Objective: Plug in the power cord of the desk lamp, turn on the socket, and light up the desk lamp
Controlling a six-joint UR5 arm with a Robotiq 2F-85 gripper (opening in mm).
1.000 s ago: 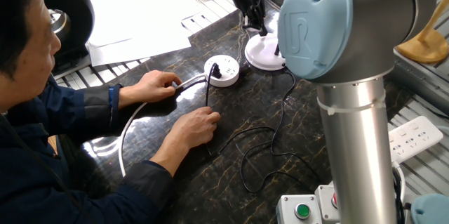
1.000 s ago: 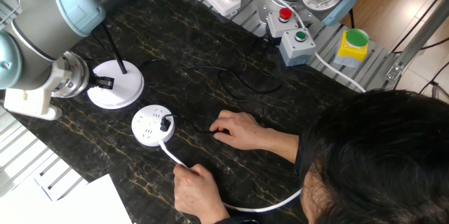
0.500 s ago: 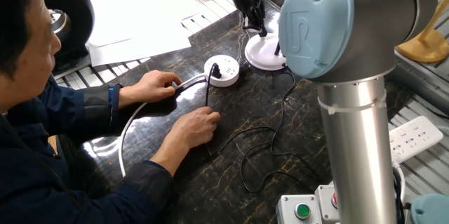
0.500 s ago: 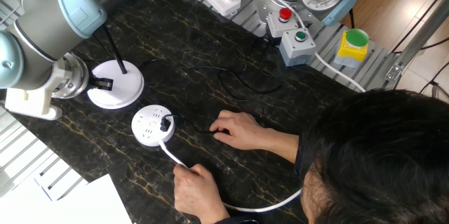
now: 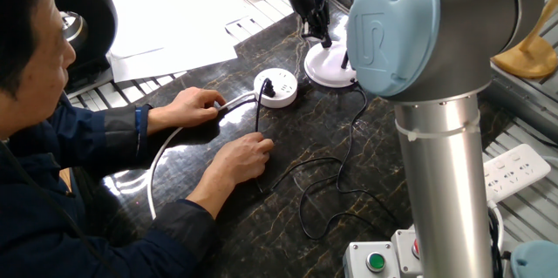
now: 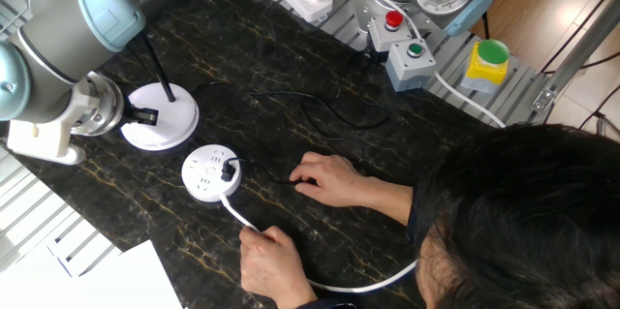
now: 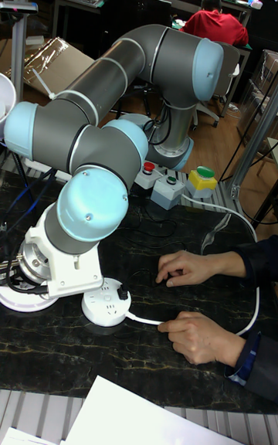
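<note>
Gripper of mine sits low over the lamp base, on the side away from the socket, exactly where it was a second ago; nothing I can find has shifted since then, neither my arm nor the person's hands. My fingers are pressed together: they show as a small dark tip against the white disc, and in the tall view my wrist hides them.

On my big blue joint cap I can read the raised "UR" mark. No other writing is legible.

Just beside the lamp base lies the socket, on the side toward the person, touching neither the base nor my gripper. A small black plug is seated in its top, and from it the power cord runs in loose loops across the dark table, past the person's hand, and back round to the lamp. The person's other hand holds the thick white cable a little way out from the socket.
</note>
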